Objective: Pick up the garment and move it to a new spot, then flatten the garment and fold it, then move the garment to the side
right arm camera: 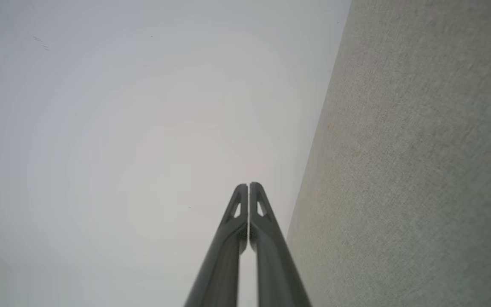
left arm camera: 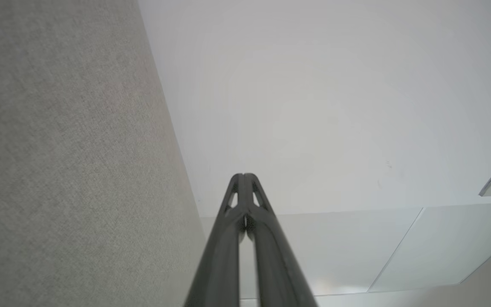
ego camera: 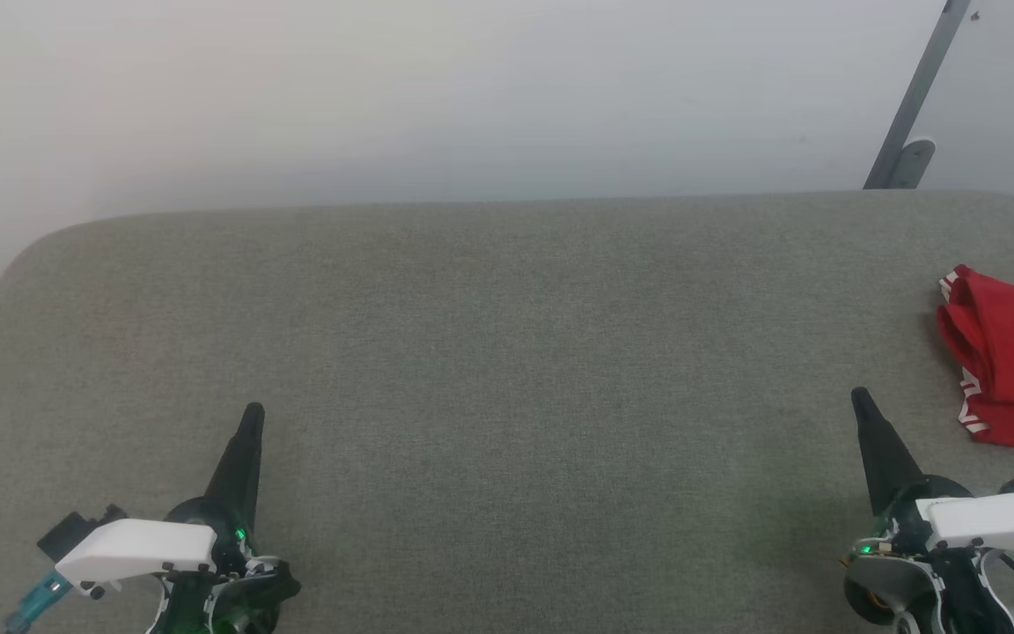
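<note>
The garment (ego camera: 1010, 357) lies in a folded red bundle at the right edge of the grey fabric worktop (ego camera: 507, 352), near the right claw (ego camera: 860, 396), whose fingers are pressed together and empty. The left claw (ego camera: 253, 411), well apart, is likewise closed on nothing.

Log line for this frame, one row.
garment: folded, far right on grey surface, partly out of frame | left pincer: shut, empty | right pincer: shut, empty, apart from garment
</note>
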You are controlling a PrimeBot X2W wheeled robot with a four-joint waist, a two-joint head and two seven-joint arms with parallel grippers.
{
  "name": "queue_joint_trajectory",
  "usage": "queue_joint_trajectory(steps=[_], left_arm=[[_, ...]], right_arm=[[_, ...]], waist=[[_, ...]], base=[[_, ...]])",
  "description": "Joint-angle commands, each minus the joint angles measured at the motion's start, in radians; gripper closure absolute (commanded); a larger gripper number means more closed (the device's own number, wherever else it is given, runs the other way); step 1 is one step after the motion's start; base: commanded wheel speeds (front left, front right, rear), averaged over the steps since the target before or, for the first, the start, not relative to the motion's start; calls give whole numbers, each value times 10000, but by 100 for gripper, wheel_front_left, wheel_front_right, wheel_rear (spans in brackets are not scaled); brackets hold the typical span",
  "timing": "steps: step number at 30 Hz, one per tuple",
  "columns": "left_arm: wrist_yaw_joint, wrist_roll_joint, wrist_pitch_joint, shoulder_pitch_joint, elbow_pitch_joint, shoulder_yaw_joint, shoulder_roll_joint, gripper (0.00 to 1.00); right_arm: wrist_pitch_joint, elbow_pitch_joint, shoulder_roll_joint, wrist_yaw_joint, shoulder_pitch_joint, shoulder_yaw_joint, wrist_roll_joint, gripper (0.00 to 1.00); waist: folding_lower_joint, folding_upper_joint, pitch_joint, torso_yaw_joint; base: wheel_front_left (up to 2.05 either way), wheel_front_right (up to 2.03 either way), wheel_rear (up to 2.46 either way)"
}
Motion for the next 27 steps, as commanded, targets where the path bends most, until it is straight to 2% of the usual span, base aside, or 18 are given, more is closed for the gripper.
queue_joint_trajectory(steps=[1,27], left_arm=[[-48,-244,98,-115,13,52,-40,100],[-48,-358,133,-153,28,63,-76,100]], right_arm=[[83,-66,41,0,-91,12,209,100],[118,-68,42,0,-109,12,398,100]], waist=[[0,-1,7,-8],[0,-1,22,-27]], base=[[0,0,0],[0,0,0]])
